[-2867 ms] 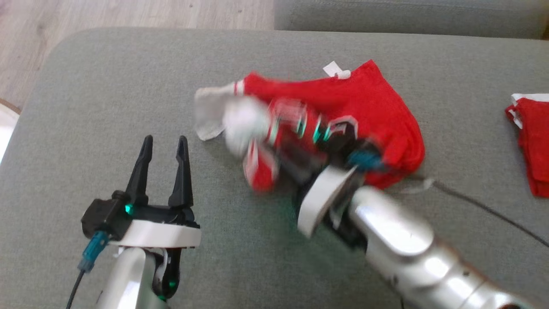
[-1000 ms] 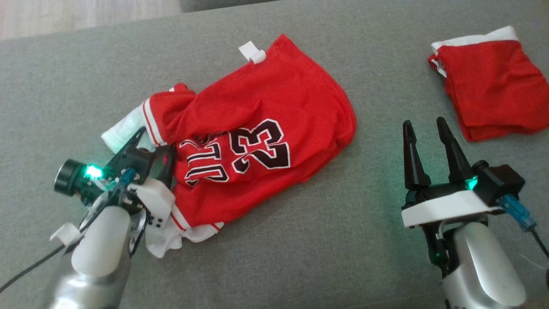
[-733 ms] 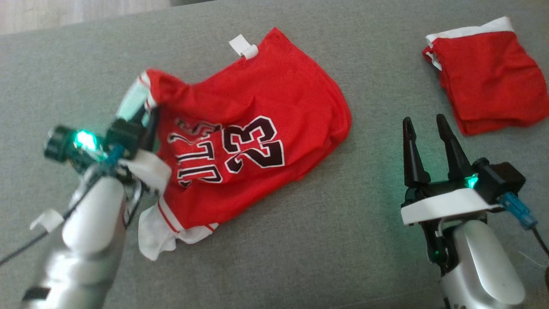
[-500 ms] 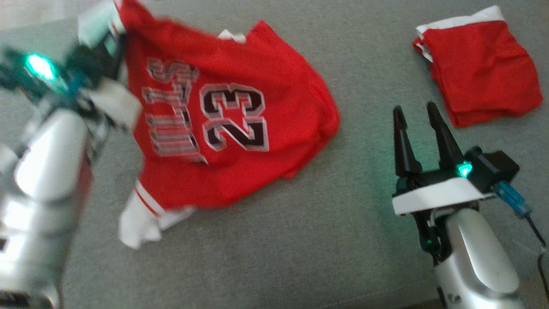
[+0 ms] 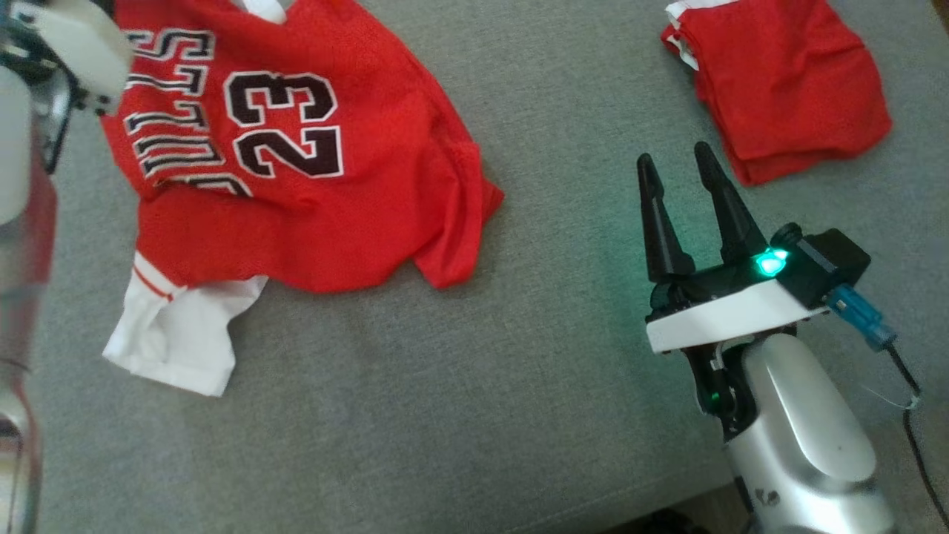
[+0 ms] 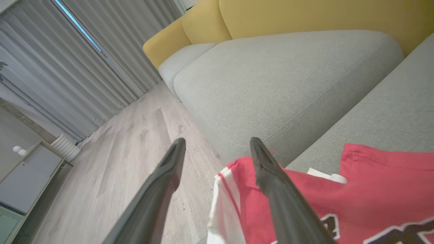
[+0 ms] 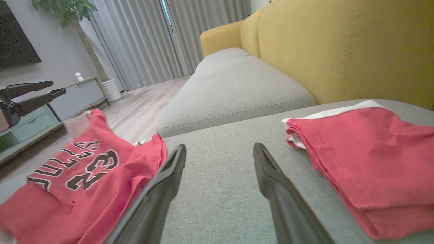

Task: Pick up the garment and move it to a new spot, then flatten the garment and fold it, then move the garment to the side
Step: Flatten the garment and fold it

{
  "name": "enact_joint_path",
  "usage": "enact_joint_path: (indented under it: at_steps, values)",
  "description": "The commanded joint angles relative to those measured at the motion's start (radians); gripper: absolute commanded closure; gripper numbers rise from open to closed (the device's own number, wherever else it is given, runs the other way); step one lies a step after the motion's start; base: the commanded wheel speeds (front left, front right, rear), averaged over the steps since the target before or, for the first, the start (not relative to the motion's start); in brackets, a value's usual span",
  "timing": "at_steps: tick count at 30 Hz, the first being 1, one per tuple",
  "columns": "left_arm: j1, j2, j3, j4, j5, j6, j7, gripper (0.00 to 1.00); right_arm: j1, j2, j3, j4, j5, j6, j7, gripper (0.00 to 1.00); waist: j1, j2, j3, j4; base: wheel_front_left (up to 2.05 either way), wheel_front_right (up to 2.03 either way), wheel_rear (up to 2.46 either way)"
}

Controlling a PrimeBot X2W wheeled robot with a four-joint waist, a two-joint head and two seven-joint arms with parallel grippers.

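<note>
The left pincer [image 6: 217,142] has let go of the jersey [image 5: 296,185] at its shoulder and stands apart above it. The jersey lies more spread at the head view's upper left on the sofa cushion [image 5: 445,408]. Meanwhile the right pincer [image 5: 672,152] idles apart, and flattening seems underway.

Soft daylight comes through the curtains [image 7: 142,37]. My right wrist's green lamp [image 5: 771,262] tints the sofa [image 5: 586,222] beside it. The garment [image 6: 356,196] looks smeared near my left fingers [image 6: 271,183], perhaps by motion; my left forearm [image 5: 18,148] glares pale.
</note>
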Motion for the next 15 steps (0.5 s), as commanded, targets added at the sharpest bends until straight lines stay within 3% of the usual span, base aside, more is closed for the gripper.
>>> enact_joint_path:
  at_steps: [1,12,15]
  values:
    - [-0.052,0.036,0.021,-0.012,-0.011,0.013,-0.034,0.0,-0.018,0.002,0.02,-0.032,-0.003,0.003,-0.011,0.0,-0.0002,0.0,-0.007,0.015,0.0,0.0,0.0]
    - [0.061,-0.022,0.061,0.02,-0.111,0.022,-0.191,0.0,0.006,0.002,-0.039,-0.004,-0.051,0.003,-0.011,0.0,-0.0002,0.0,-0.092,0.13,0.0,0.0,0.0]
    - [0.163,-0.048,0.098,-0.018,-0.183,0.015,-0.229,0.0,0.031,0.002,-0.067,0.007,-0.071,0.003,-0.011,0.0,-0.0002,0.0,-0.138,0.18,0.0,0.0,0.0]
